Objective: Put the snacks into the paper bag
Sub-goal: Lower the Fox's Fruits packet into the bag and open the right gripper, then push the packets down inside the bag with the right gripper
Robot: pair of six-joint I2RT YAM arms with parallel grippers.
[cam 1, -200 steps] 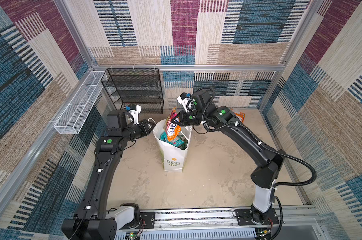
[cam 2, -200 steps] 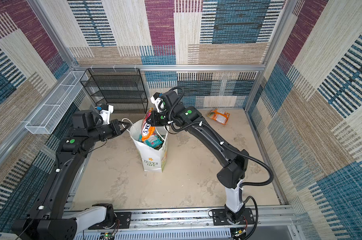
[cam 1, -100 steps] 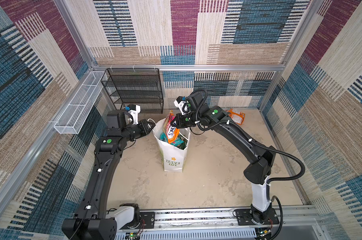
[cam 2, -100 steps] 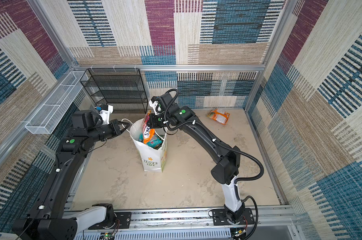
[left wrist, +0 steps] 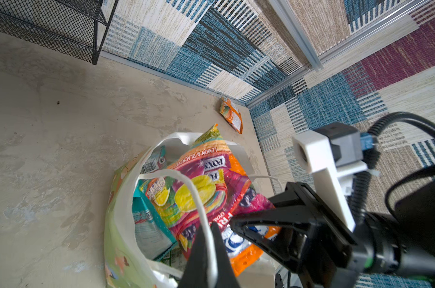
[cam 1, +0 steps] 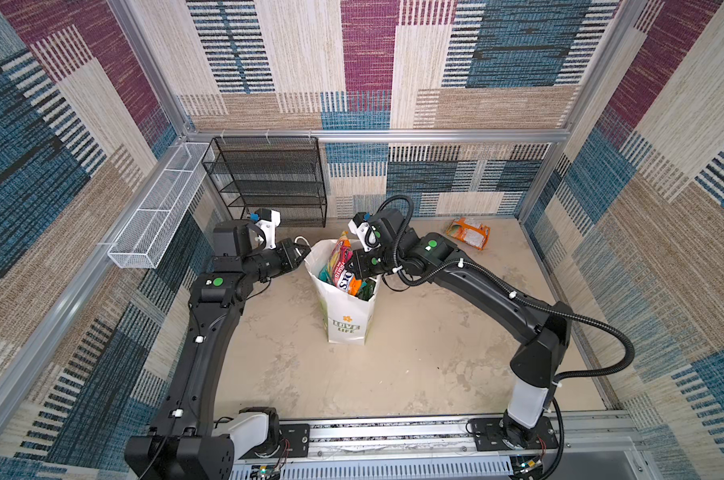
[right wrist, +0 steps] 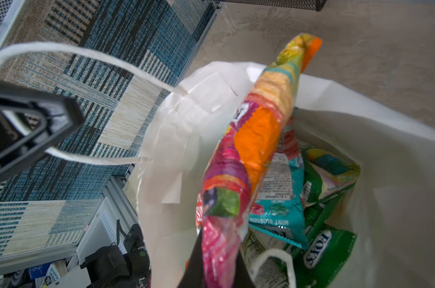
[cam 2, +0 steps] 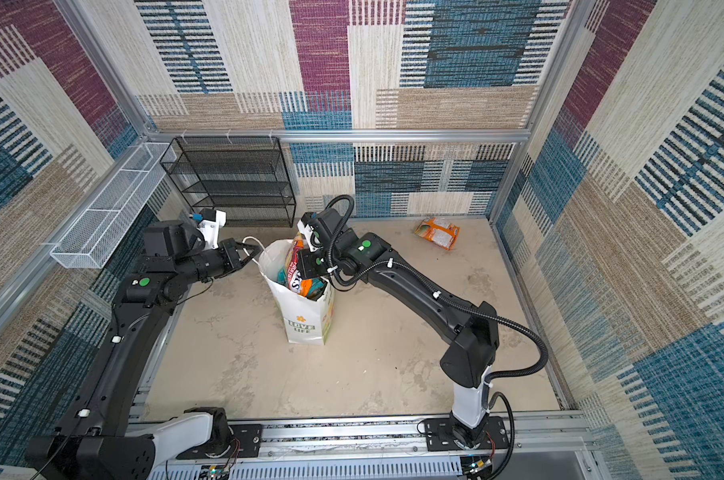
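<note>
The white paper bag (cam 1: 347, 320) (cam 2: 306, 322) stands upright mid-floor, mouth open. My left gripper (cam 1: 304, 251) (left wrist: 210, 239) is shut on its white cord handle (left wrist: 199, 199), holding that side out. My right gripper (cam 1: 352, 266) (right wrist: 219, 269) is shut on the end of a purple-pink and orange snack packet (right wrist: 251, 139) (cam 1: 340, 262). That packet stands on end in the bag's mouth, its top above the rim. Teal (right wrist: 278, 199) and green (right wrist: 321, 251) snacks lie inside. One orange packet (cam 1: 468, 232) (cam 2: 437, 232) (left wrist: 231, 114) lies on the floor at the back right.
A black mesh rack (cam 1: 268, 183) stands against the back wall, left of the bag. A white wire basket (cam 1: 156, 220) hangs on the left wall. The arms' base rail (cam 1: 393, 432) runs along the front edge.
My right arm has lowered the purple-pink packet further into the bag's mouth. The left arm and the bag have stayed put.
</note>
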